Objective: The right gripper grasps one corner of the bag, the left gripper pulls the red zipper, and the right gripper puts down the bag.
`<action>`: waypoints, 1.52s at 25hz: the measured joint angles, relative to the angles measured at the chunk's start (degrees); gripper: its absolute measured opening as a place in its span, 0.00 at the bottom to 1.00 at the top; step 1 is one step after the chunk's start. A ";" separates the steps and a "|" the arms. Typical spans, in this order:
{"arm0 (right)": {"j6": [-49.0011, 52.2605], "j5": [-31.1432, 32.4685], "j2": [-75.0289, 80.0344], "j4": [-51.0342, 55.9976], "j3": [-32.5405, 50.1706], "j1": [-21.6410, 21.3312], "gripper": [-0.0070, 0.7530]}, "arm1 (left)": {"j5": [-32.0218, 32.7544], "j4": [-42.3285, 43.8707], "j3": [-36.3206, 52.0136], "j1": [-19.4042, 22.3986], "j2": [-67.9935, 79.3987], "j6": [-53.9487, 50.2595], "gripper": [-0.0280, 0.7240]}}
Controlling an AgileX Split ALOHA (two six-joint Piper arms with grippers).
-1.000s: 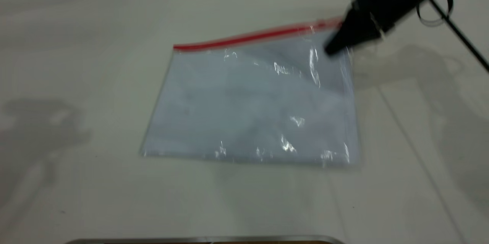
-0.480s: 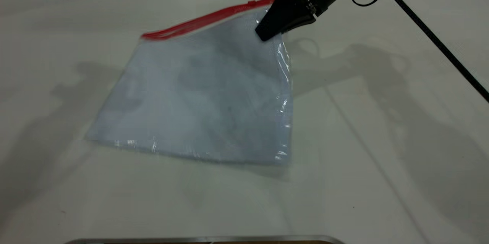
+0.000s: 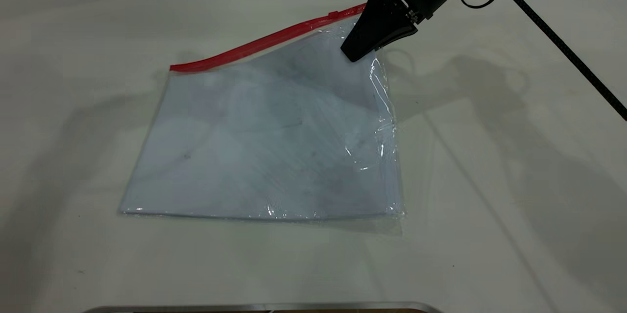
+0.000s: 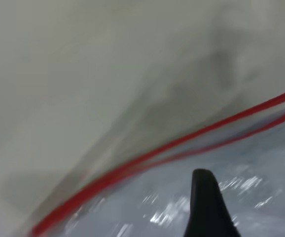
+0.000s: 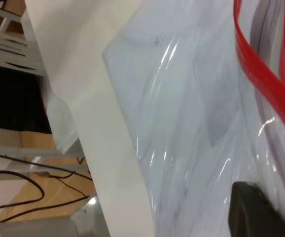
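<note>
The bag (image 3: 264,141) is a clear flat pouch with white sheets inside. It lies on the white table, with its far right corner raised. The red zipper (image 3: 254,46) runs along its far edge, with a small slider tab (image 3: 333,13) near the right end. My right gripper (image 3: 353,53) is shut on that raised corner, just below the zipper. The right wrist view shows the bag (image 5: 182,98) and the red strip (image 5: 261,74). My left gripper (image 4: 206,197) is out of the exterior view. Its wrist view shows it over the bag (image 4: 261,168), close to the zipper (image 4: 147,158).
The white table (image 3: 490,205) extends on all sides of the bag. A metal rim (image 3: 264,307) lies at the near edge. The right arm's black cable (image 3: 563,48) slants across the far right. Beyond the table edge are a wooden floor and cables (image 5: 34,187).
My right gripper swung left with the bag's corner, dragging and turning the bag, then came back a little to the right. The corner now hangs higher off the table.
</note>
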 joint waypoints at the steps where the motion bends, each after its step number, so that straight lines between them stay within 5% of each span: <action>1: -0.03 0.00 0.00 0.40 0.00 0.00 0.05 | 1.25 -5.41 -0.12 -0.04 1.49 5.98 0.72; 5: -0.10 0.06 0.00 0.93 0.00 0.00 0.05 | 4.87 -22.97 -0.12 -0.17 7.55 22.46 0.72; 10: -0.15 0.06 0.00 1.40 0.00 0.00 0.05 | 6.81 -30.85 -0.17 -1.80 12.07 27.53 0.72; 23: -0.15 0.06 0.00 1.85 0.00 0.00 0.05 | 7.15 -31.71 -7.11 -8.22 17.12 27.07 0.72; 32: -0.15 0.06 0.00 1.85 0.00 0.00 0.05 | 8.20 -22.52 -10.47 -8.47 19.25 19.25 0.72; 38: -0.15 0.22 0.00 1.85 0.00 0.00 0.05 | 9.27 -23.59 -10.47 -8.47 20.23 19.22 0.72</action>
